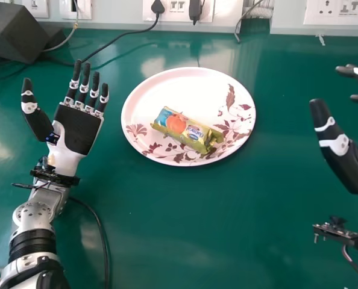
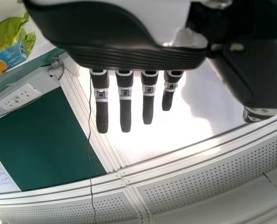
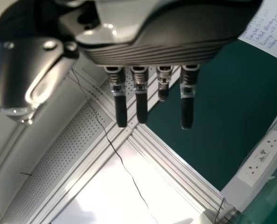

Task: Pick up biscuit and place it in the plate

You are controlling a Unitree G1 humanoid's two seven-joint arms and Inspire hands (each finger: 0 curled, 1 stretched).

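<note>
The biscuit packet point(image 1: 187, 129), yellow-green with an orange and blue print, lies on the white floral plate point(image 1: 161, 84), a little below its middle. My left hand point(image 1: 78, 129) is left of the plate, palm up and fingers straight, touching neither plate nor packet. At the right edge of the head view is my right hand point(image 1: 342, 158), partly cut off, well apart from the plate. The left wrist view has the left hand point(image 2: 124, 102) with straight fingers and the packet point(image 2: 10, 44) in a corner. Straight fingers also extend from the right hand point(image 3: 141, 100) in the right wrist view.
A dark box point(image 1: 16, 33) stands on the green table point(image 1: 227, 229) at the back left. Black cables run behind the plate toward wall sockets point(image 1: 179, 7), and another cable point(image 1: 100, 235) lies beside the left forearm.
</note>
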